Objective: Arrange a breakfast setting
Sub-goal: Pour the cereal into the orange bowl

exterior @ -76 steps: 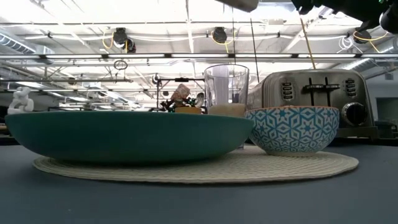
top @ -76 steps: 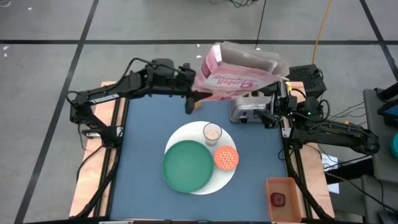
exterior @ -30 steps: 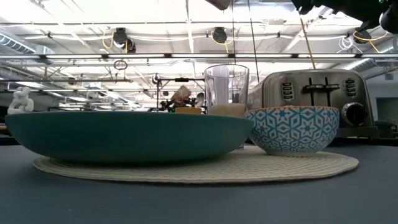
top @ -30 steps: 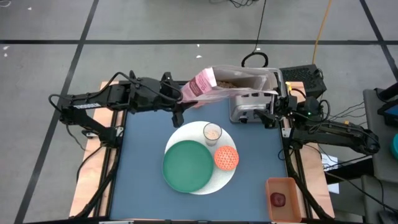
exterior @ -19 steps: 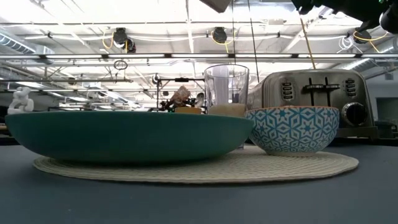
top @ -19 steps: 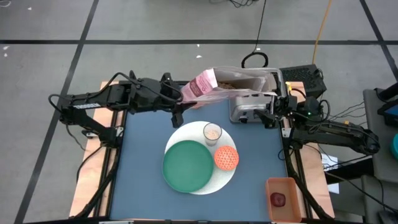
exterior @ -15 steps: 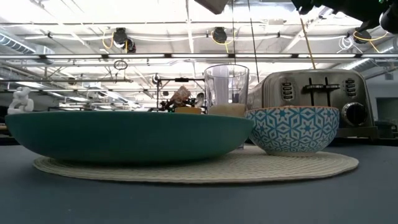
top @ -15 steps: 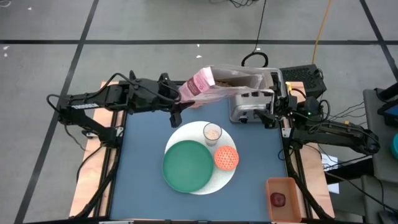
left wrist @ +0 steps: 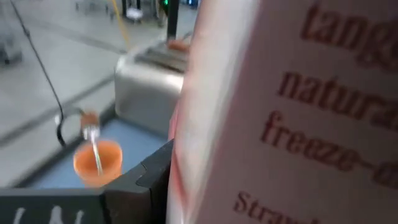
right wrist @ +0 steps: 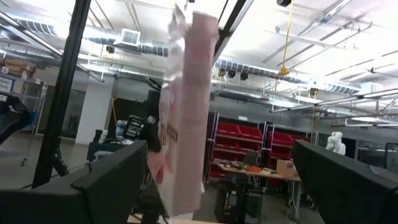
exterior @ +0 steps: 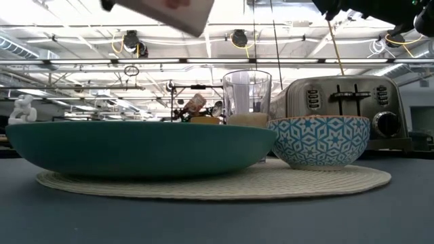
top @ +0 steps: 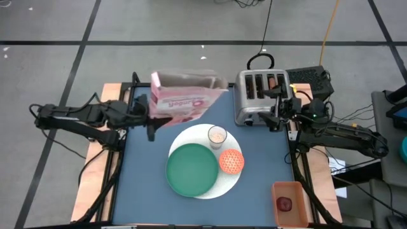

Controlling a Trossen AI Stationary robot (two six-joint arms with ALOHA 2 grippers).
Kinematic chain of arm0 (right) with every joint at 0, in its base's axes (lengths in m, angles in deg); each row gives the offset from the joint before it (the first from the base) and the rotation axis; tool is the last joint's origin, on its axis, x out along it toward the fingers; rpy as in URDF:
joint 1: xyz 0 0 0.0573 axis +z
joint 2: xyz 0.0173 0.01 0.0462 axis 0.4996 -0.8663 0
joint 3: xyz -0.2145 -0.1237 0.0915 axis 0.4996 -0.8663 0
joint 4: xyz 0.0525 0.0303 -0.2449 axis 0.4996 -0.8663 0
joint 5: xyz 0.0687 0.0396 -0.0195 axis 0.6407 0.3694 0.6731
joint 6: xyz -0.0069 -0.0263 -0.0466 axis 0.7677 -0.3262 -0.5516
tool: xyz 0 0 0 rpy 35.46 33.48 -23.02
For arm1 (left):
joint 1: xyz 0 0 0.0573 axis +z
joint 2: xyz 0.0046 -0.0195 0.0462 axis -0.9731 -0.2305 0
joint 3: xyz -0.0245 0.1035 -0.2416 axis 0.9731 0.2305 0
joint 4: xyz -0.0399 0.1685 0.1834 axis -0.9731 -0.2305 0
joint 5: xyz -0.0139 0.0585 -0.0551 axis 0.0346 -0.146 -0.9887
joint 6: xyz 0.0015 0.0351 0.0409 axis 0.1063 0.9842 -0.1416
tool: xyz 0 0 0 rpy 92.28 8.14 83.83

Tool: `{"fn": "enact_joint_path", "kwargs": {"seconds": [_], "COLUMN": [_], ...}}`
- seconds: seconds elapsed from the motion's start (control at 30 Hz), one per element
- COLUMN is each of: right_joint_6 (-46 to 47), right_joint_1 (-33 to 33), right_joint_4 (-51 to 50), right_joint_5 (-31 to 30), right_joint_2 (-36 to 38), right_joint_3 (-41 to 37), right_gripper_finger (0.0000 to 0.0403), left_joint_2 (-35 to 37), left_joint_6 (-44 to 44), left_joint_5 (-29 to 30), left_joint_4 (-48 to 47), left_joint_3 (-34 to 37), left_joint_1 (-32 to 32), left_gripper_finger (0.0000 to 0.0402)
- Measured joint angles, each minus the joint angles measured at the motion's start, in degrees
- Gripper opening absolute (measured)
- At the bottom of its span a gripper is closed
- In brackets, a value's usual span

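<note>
Left tool (top: 151, 113) is clamped on the pink cardboard cereal box (top: 181, 100), held in the air upper left of centre in the high view. Green round plate (top: 191, 170), milky glass (top: 217, 135) and orange patterned bowl (top: 231, 161) sit on the white round disc (top: 233, 182) mid-tabletop. Right tool (top: 278, 117) by the silver four-slot toaster (top: 260, 95), spread apart.

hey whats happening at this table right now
The left claw holds a pink cereal box in the air over the table's left rear part, clear of the toaster. On the round white mat sit a green plate, a small glass and a patterned bowl. A dark red fruit waits in an orange tray at the table's right front corner. The right claw waits beside the toaster.
</note>
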Motion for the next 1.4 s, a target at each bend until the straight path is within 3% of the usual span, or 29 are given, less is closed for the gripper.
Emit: {"fn": "enact_joint_path", "kwargs": {"seconds": [0.23, 0.53, 0.8, 1.13, 1.4], "right_joint_6": [0.0, 0.0, 0.0, 0.0, 0.0], "right_joint_1": [0.0, 0.0, 0.0, 0.0, 0.0], "right_joint_4": [-1.1, -3.3, -3.9, -4.1, -3.4], "right_joint_5": [0.0, 0.0, 0.0, 0.0, 0.0], "right_joint_2": [0.0, 0.0, 0.0, 0.0, 0.0], "right_joint_3": [0.0, 0.0, 0.0, 0.0, 0.0], "right_gripper_finger": [0.0393, 0.0393, 0.0393, 0.0393, 0.0393], "left_joint_2": [2.2, 1.4, -2.7, -9.0, -14.5], "left_joint_6": [-9.5, -21.4, -25.5, -29.1, -29.4], "left_joint_5": [0.1, 6.4, 9.1, -1.0, -3.4], "left_joint_4": [-11.0, -23.0, -23.5, -21.8, -26.1], "left_joint_3": [1.8, 1.8, 1.8, 0.9, -7.6], "left_joint_1": [-6.8, -16.1, -20.2, -20.8, -20.8], "left_gripper_finger": [0.0198, 0.0198, 0.0207, 0.0211, 0.0212]}}
